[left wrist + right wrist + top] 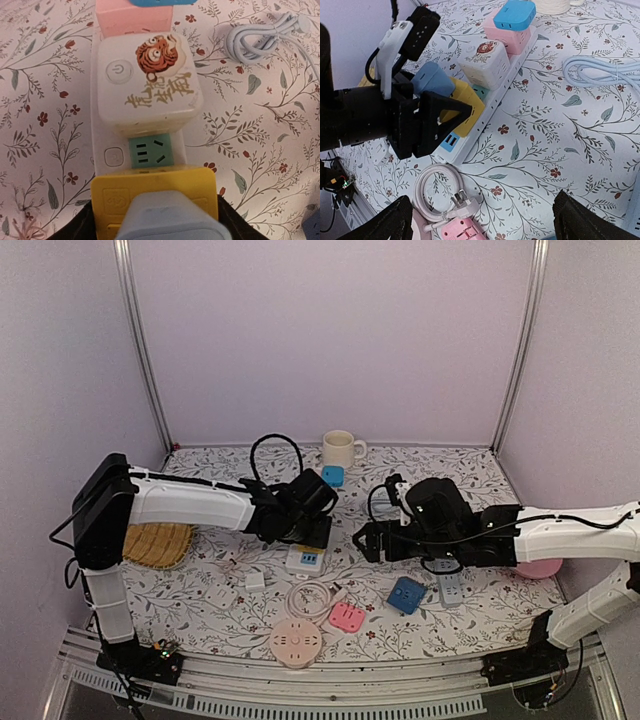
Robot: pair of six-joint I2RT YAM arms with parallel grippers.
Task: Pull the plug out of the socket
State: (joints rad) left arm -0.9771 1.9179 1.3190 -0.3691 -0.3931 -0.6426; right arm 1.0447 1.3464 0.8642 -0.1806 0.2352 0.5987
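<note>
Power strip, one grey-blue plug atop one yellow adapter, left end effector clamped on the yellow adapter, right end effector spread apart, two coiled cables

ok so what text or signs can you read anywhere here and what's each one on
Power symbol, no letters: round button on the white cube adapter.
Gold Chinese characters beside the tiger picture on that adapter: too stylised to read surely.
Square button on the power strip: mark too faint.
Nothing else legible.
</note>
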